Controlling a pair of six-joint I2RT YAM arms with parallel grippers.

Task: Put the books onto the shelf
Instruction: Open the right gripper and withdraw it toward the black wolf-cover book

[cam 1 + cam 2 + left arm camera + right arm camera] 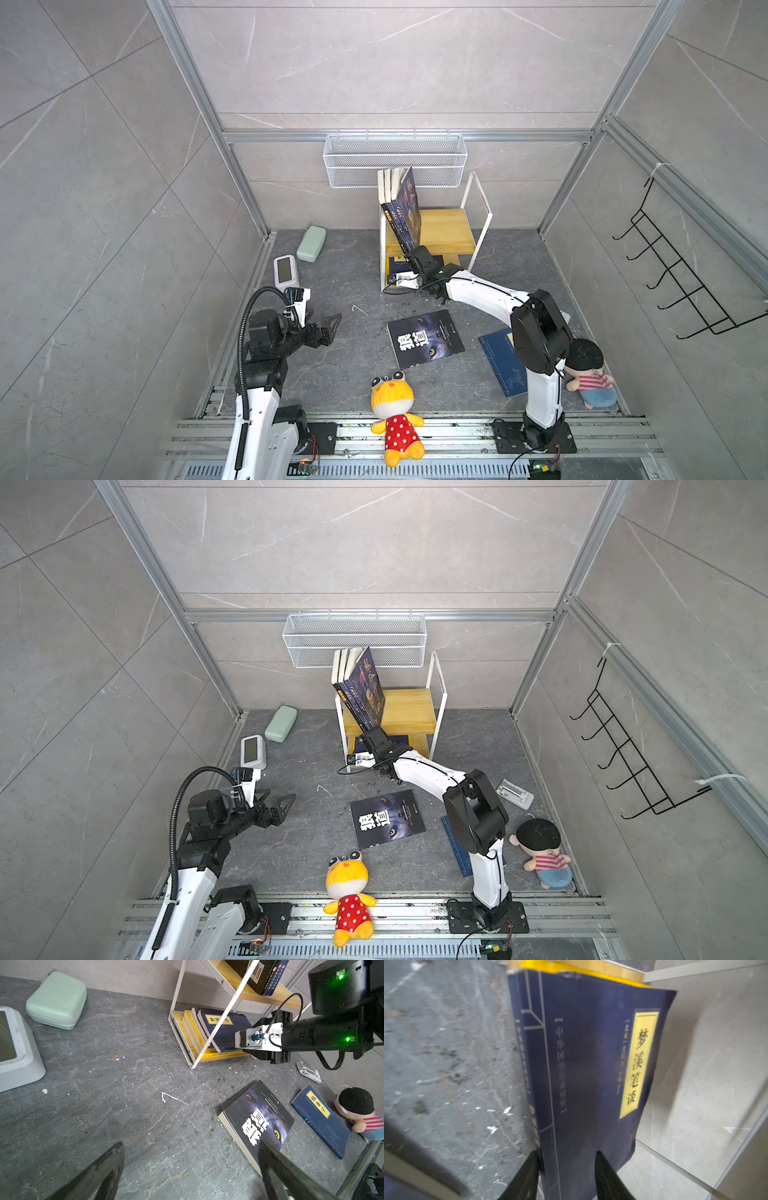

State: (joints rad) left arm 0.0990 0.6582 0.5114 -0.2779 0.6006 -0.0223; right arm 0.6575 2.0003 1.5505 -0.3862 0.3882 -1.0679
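Book point(587, 1068) flat, lengthwise along shelf point(446, 232) (head leftward)

even bright light, blurred wrist close-up

Navy book point(591, 1064) "梦溪笔谈"; wolf book point(426, 338) "狼道"

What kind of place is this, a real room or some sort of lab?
Most likely a robot test cell staged as a room: tile-look panels in an aluminium frame, two robot arms mounted on a rail, and household props: a shelf of books and plush toys.
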